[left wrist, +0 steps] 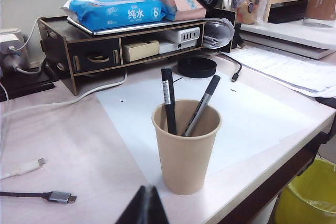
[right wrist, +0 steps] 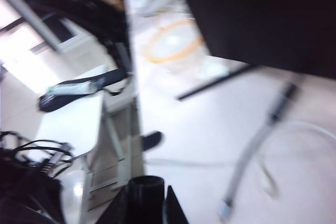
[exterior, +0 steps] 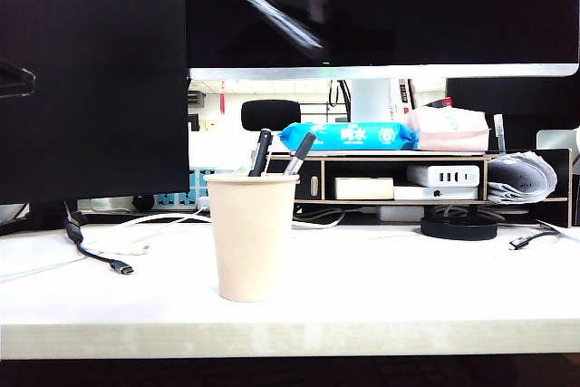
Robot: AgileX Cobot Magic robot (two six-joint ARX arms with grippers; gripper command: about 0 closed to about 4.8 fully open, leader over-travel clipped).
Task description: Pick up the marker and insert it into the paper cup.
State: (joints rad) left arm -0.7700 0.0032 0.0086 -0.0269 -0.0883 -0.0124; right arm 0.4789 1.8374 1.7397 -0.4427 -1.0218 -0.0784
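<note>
The beige paper cup stands upright near the table's front edge, and it also shows in the left wrist view. Two thin dark pens lean inside it. In the right wrist view the round end of the thick black marker sticks out between the fingers of my right gripper, which is shut on it; that view is blurred and shows no cup. My left gripper is shut with nothing in it, raised over the table well to the left of the cup.
A dark wooden desk shelf with a blue wipes pack stands behind the cup. A large monitor hangs above. Cables lie at the left, a black disc at the right. A yellow bin sits below the table edge.
</note>
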